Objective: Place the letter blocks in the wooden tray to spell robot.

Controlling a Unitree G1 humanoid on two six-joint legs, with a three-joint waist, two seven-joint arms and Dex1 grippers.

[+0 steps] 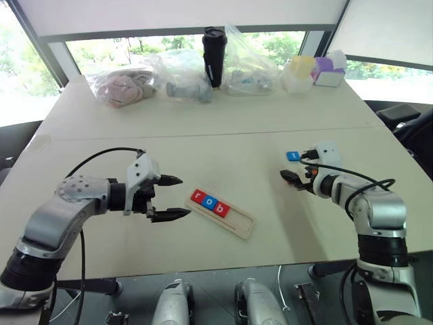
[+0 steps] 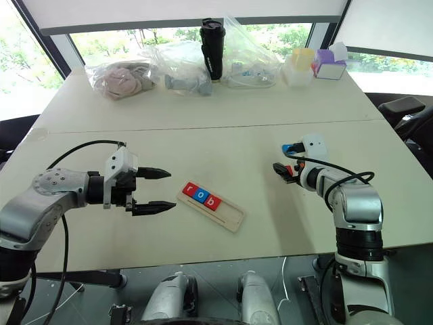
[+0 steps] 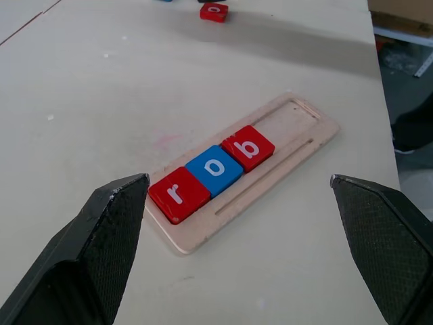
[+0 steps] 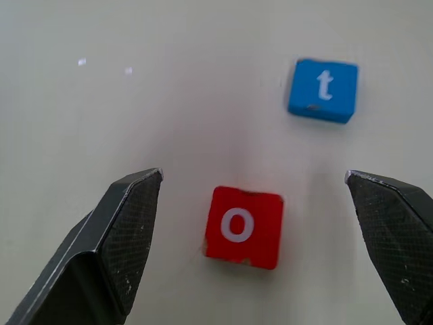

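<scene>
Currently: wooden tray (image 3: 298,125) on tabletop (image 1: 223,128) holding r, o, b tiles (image 3: 213,168); red o tile (image 4: 242,226) and blue t tile (image 4: 323,89) loose beneath spread right tool (image 4: 254,177). Left tool (image 1: 172,198) spread, empty.

Black tumbler (image 1: 214,55), plastic bags (image 1: 181,76) (contents unclear), pastel boxes (image 1: 313,71), table (image 1: 203,122)

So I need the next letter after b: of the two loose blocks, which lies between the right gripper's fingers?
The red o block: it lies on the table between the open right gripper fingers. The blue t block lies farther off, beyond it.
</scene>
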